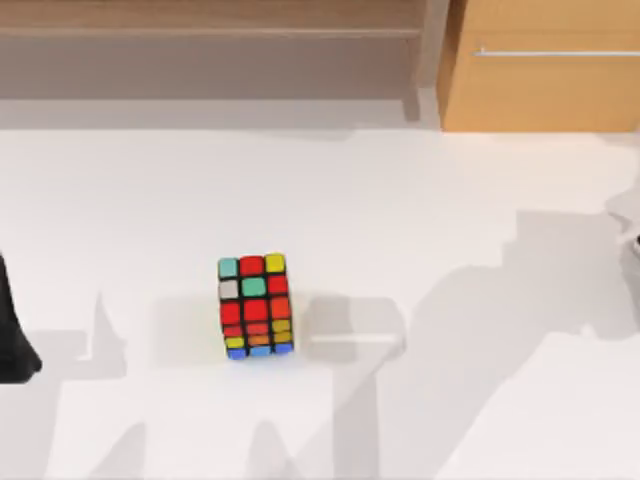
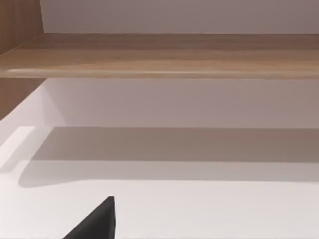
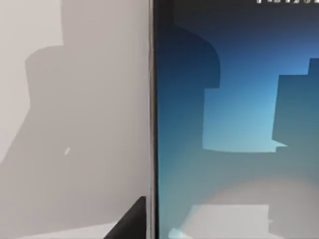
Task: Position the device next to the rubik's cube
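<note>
My left arm (image 1: 12, 335) idles at the left edge of the table (image 1: 470, 190); the rubik's cube (image 1: 255, 305) sits mid-table. The smartphone (image 3: 234, 129) lies close under my right hand (image 3: 133, 223), whose opening I cannot tell. It looks thin, stiff and slick, so I'd pinch its long rims.

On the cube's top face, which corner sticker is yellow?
The far right corner sticker of the rubik's cube; the far left one is teal, both near ones red.

Rubik's cube (image 1: 255, 305) black-framed with red, teal, yellow, orange, blue, white stickers; device (image 3: 234, 124) screen fades dark blue to grey, silver rim; white table (image 1: 450, 200).
</note>
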